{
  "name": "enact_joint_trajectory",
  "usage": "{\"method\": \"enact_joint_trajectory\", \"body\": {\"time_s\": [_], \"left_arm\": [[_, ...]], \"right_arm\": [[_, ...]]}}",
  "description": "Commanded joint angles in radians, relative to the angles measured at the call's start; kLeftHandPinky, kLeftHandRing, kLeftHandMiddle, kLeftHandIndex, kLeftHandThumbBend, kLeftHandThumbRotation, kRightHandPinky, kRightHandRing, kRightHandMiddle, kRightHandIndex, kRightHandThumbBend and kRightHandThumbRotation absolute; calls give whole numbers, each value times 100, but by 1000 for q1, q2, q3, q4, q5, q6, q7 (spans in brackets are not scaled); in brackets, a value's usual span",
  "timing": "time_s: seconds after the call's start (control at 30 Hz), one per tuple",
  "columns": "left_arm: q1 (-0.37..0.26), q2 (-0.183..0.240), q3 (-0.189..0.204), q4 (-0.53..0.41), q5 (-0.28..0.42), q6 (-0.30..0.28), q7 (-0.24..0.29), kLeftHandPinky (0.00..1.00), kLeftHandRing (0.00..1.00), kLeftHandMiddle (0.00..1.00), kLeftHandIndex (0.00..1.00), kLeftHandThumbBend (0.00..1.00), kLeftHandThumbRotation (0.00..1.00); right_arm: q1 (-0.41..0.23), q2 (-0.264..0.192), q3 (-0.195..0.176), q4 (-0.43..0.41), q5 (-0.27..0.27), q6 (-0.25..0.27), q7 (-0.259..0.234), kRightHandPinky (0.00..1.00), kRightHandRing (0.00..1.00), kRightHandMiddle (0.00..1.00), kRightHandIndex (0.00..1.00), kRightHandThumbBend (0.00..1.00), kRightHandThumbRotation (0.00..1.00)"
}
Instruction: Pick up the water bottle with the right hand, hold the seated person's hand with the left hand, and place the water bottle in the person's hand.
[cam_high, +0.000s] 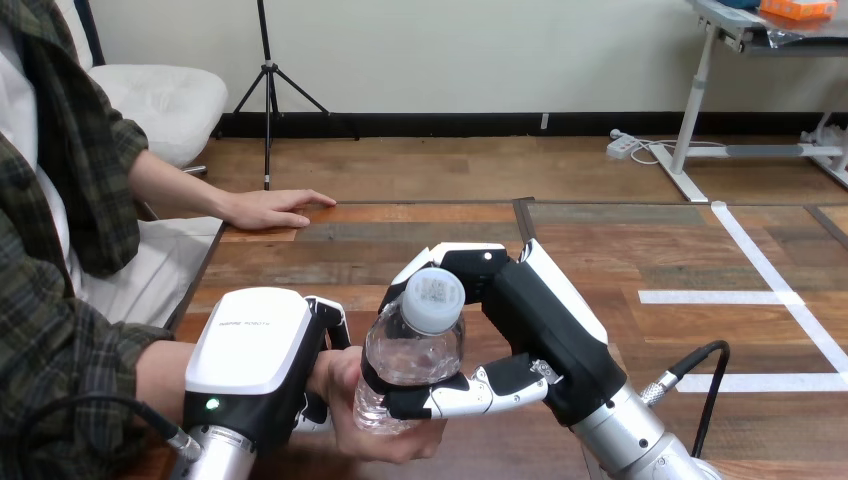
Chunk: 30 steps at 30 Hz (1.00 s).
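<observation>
A clear water bottle (412, 362) with a white cap stands upright near the table's front edge. My right hand (530, 320) is shut on it, thumb and fingers curled round its body. The bottle's base rests in the person's hand (385, 425), palm up beneath it. My left hand (262, 365) lies over that hand's wrist side at the view's lower left; its white back faces the camera and its fingers are mostly hidden, so I cannot tell whether they grip the wrist. The person's other hand (272, 208) lies flat on the table's far left corner.
The wooden table (620, 250) stretches ahead and to the right. White tape lines (760, 296) mark its right part. The person's torso and sleeve fill the left edge.
</observation>
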Motion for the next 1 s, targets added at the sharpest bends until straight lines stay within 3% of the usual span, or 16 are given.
{"method": "enact_joint_trajectory", "body": {"time_s": [0.0,0.4,0.5,0.7,0.83,0.97], "left_arm": [[-40,-5,11,-21,-8,-2,17,28,30,34,34,89,0],[-40,-4,10,-21,-10,3,13,28,30,34,34,88,0],[-40,-2,10,-21,-9,2,14,28,30,34,34,88,0],[-40,1,11,-19,-11,-4,20,28,31,34,34,88,0],[-40,2,11,-19,-9,-4,22,28,30,34,34,88,0],[-40,3,10,-21,-5,1,21,28,30,34,34,88,0]], "right_arm": [[-25,-6,15,1,-9,-23,11,34,38,44,48,73,0],[-27,-5,11,7,-18,-31,3,35,40,45,49,74,0],[-27,-13,12,2,-31,-27,2,39,44,50,53,76,0],[-32,-35,14,-6,-69,-22,1,53,65,72,71,77,2],[-36,-43,13,-6,-93,-30,-6,70,81,87,86,80,8],[-38,-49,14,-10,-108,-31,-15,80,90,94,93,82,11]]}}
